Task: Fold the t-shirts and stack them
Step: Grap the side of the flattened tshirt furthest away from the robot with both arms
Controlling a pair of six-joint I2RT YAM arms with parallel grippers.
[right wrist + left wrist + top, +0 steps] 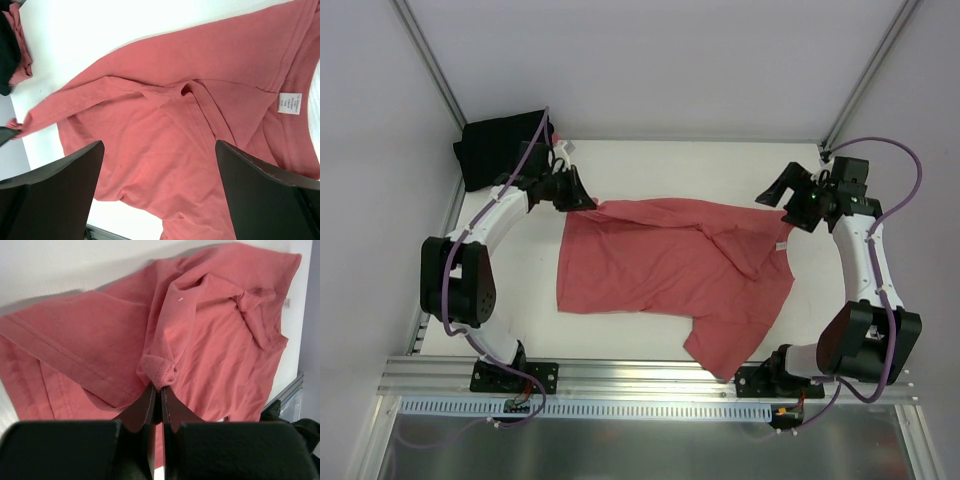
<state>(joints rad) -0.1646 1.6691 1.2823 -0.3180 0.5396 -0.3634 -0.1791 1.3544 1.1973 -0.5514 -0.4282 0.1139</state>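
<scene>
The coral-red t-shirt (670, 265) lies crumpled and partly spread across the middle of the white table, one part hanging toward the front edge. My left gripper (582, 195) is at its back left corner, shut on a bunched fold of the red fabric (159, 371). My right gripper (775, 190) hovers over the shirt's back right part, open wide with nothing between its fingers (75, 170). In the right wrist view the shirt (165, 165) fills the space under the jaws, and its white neck label (290, 103) shows at the right. The black t-shirt (495, 150) lies folded in the back left corner.
Slanted aluminium frame posts (430, 65) rise at the back left and back right (870, 75). A metal rail (650, 378) runs along the table's front edge by the arm bases. Bare white table (670, 165) shows behind the red shirt.
</scene>
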